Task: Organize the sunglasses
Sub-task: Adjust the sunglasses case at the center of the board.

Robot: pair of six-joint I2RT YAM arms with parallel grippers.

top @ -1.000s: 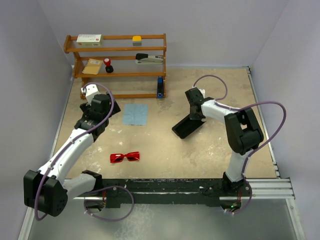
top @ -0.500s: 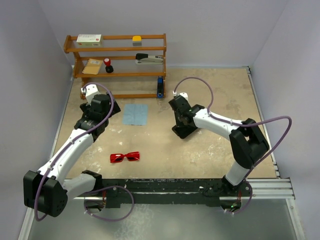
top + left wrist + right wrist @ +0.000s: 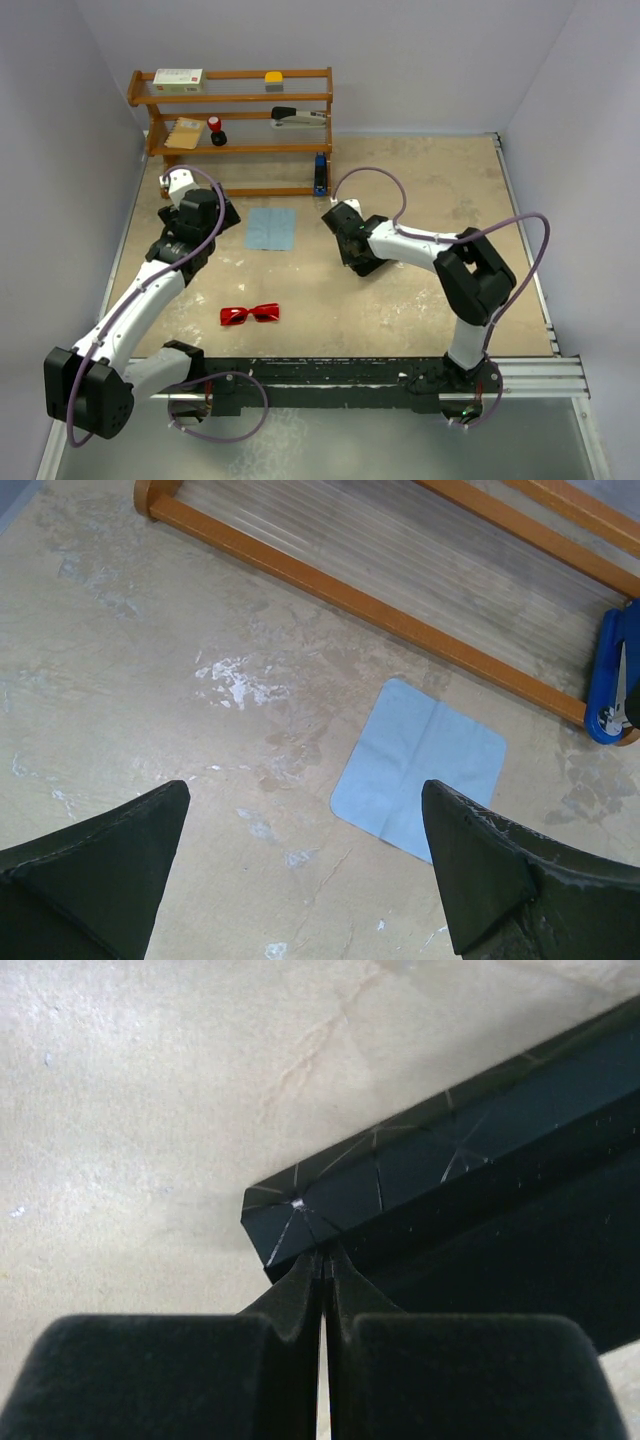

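The beige, scuffed table (image 3: pixel 440 180) carries a wooden rack (image 3: pixel 240 150), a light blue cloth (image 3: pixel 271 228), a black case (image 3: pixel 480 1160) and the red sunglasses (image 3: pixel 250 314).

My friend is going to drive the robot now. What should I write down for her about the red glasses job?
The left gripper is open and empty, hovering over the table beside the blue cloth.
The right gripper is shut and empty, just over an end of the black case, near mid-table.
The sunglasses lie on the table toward the front edge, apart from both grippers.
Done: the case is reached, but not yet gripped.
Left: the sunglasses are not yet picked up. They probably need to go into the case, or be laid out neatly with the case and the cloth.
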